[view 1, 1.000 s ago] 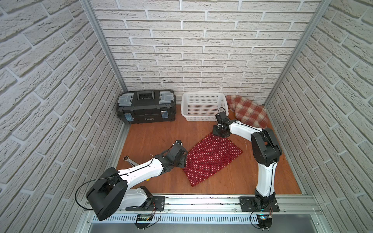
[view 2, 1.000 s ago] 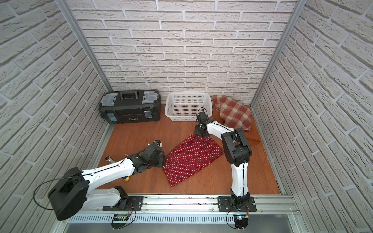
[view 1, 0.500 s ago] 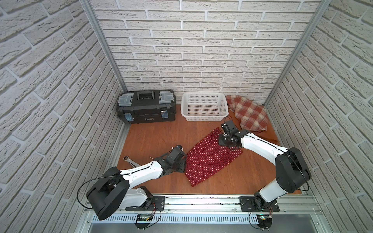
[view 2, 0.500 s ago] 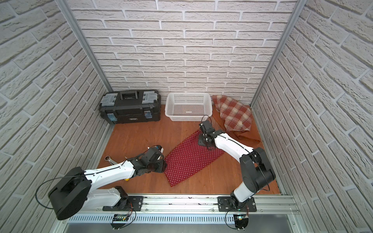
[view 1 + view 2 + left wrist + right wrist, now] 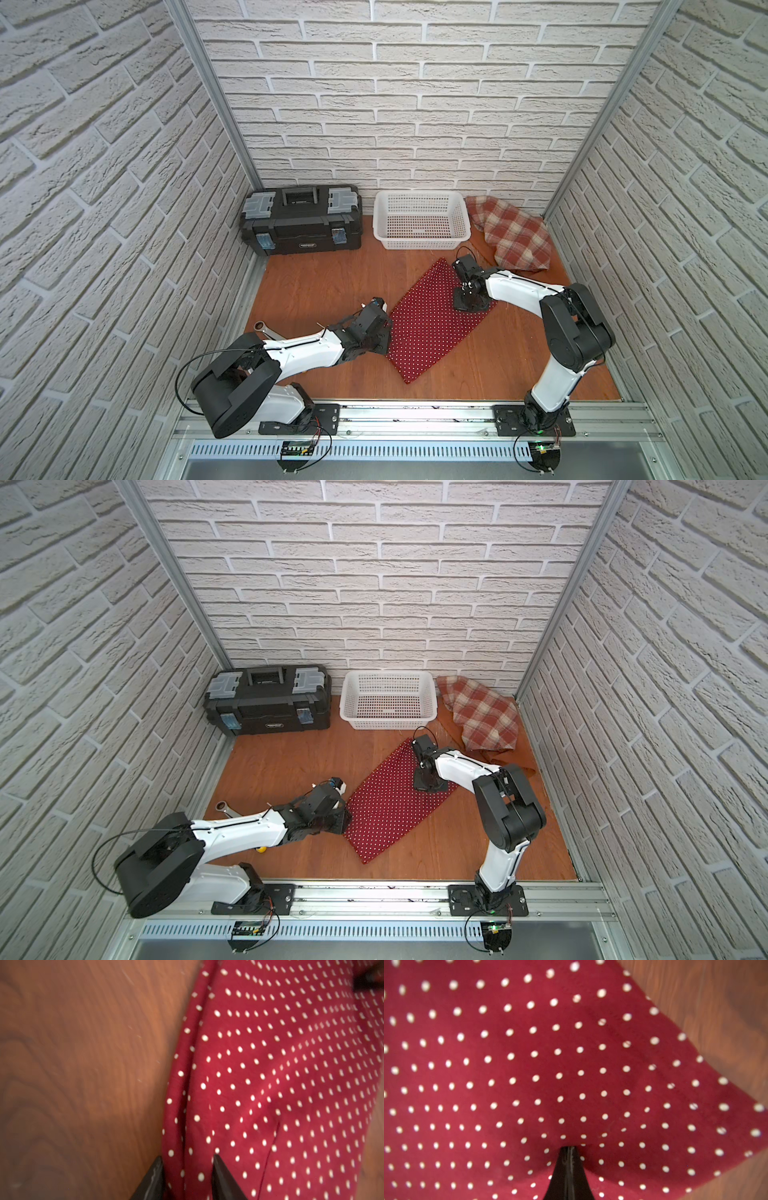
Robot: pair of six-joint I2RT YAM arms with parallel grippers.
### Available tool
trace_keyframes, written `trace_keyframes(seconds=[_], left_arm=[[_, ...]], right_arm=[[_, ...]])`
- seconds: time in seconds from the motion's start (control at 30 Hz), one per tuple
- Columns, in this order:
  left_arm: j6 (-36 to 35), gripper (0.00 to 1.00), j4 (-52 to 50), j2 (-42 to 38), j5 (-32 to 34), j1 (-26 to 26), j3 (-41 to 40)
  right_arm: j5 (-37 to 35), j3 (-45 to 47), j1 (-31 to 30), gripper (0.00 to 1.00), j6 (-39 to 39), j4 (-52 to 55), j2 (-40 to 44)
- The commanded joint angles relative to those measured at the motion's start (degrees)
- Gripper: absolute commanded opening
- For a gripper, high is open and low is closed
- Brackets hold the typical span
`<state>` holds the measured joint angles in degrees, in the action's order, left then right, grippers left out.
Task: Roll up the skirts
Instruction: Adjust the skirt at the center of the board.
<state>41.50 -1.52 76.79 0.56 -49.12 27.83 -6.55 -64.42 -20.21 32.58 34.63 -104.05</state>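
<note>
No skirt is rolled yet: your right fingers (image 5: 569, 1167) pinch the flat polka-dot skirt (image 5: 428, 328), left fingers (image 5: 153, 1178) spread astride its edge, plaid skirt (image 5: 515, 237) untouched.

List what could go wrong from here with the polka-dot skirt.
1. The right gripper is shut on what looks like only a small pucker of the polka-dot skirt; the cloth may slip out, or only the top layer may lift.
2. The left gripper stands open astride the skirt's doubled edge; closing there could catch one layer only, so the roll might start crooked.
</note>
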Motion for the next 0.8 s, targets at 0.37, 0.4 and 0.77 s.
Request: trace_keyframes(seconds=[0.37,0.4,0.77], left_arm=[[9.07,0.9,-13.58,-11.69,3.27,-9.94,-1.12],[8.97,0.93,-13.42,-13.31,3.4,-9.05,-1.69],[10.27,0.83,1.23,-7.52,-5.71,-3.43,-3.67]], right_arm=[[1.43,-12.13,0.85,0.08,-7.88,5.34,-7.65],[1.84,-11.89,0.84,0.08,-8.05,5.14,-7.66],[3.29,-6.42,0.55,0.08,-7.54,2.98,-4.51]])
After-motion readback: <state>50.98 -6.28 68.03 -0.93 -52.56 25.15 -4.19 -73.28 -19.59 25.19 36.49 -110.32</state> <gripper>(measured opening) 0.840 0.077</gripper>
